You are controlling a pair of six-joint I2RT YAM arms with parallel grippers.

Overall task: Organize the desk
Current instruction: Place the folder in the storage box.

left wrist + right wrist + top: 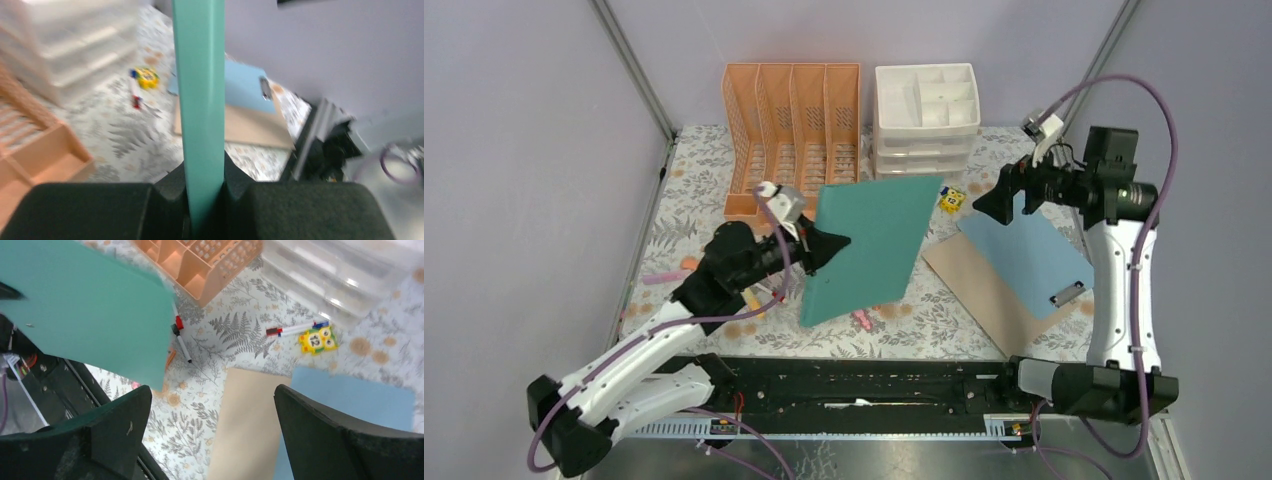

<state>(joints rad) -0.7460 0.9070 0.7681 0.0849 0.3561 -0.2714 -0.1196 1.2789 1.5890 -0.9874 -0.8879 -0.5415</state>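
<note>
The desk [694,190] is covered in pale cloth with a fern print. My left gripper [829,243] is shut on the left edge of a teal board [869,245], holding it tilted above the desk's middle. In the left wrist view the board [200,100] stands edge-on, pinched between the jaws of the left gripper [205,175]. My right gripper [999,200] hovers open and holds nothing, above a blue clipboard [1024,255] that lies on a tan folder [974,285]. The right wrist view shows this gripper [212,392] wide apart over the folder [250,425] and clipboard [350,400].
A peach slotted file rack [792,130] and a white drawer unit [926,115] stand at the back. A small yellow block [316,340] and two markers [180,340] [292,330] lie before them. Pink and orange small items [664,277] lie near the left edge.
</note>
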